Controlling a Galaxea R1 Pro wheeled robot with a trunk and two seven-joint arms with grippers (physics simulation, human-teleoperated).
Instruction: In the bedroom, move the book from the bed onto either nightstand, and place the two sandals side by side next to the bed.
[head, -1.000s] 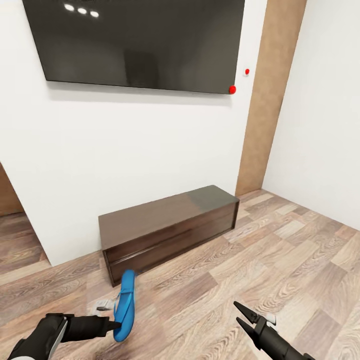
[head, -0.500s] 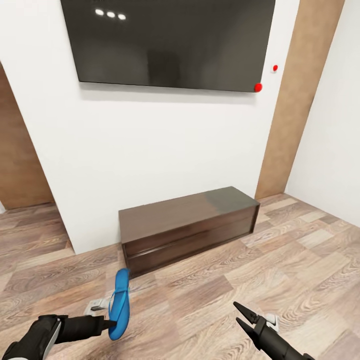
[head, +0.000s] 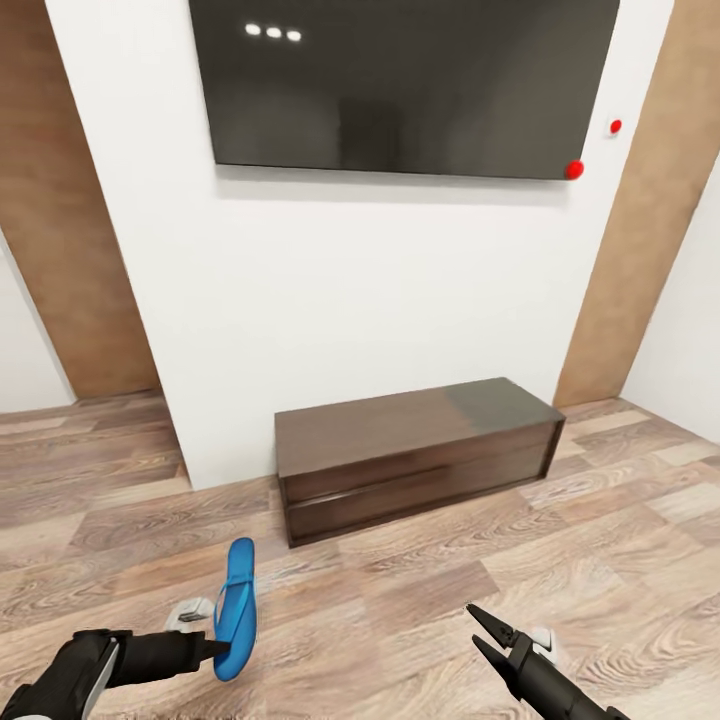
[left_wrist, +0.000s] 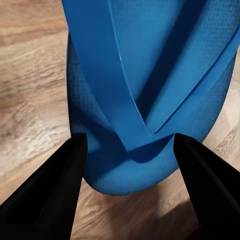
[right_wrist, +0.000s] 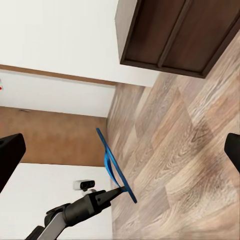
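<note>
The left claw (head: 218, 650) is clamped on one bright-blue sandal (head: 236, 607), pinching its rounded end so that the flip-flop is held fairly flat, strap side up, above the wood-plank floor (head: 420, 610), its far end pointing toward the wall. From the left wrist camera the two black fingers (left_wrist: 47, 200) sit on either side of the sandal's (left_wrist: 150, 90) sole, with the blue toe straps meeting in a V just ahead of them. The right wrist camera catches the same sandal (right_wrist: 115, 167) edge-on as a thin blue blade gripped at the tip of the left arm, over the floor (right_wrist: 175, 150). The right claw (head: 487, 632) hangs low at the right of the head view with its two dark fingers spread wide apart and nothing between them; its fingertips (right_wrist: 10, 155) stand at opposite edges of its own wrist picture. Ahead, a long low dark-brown bench (head: 415, 455) stands on the floor against a white wall (head: 330, 300), and a large black screen (head: 405, 85) is mounted on that wall above it, with a red dot at its lower right corner. Brown wood-toned panels (head: 75, 240) flank the white wall on both sides. The small white and grey object (head: 190, 610) just beside the held sandal is the left arm's own wrist camera.
</note>
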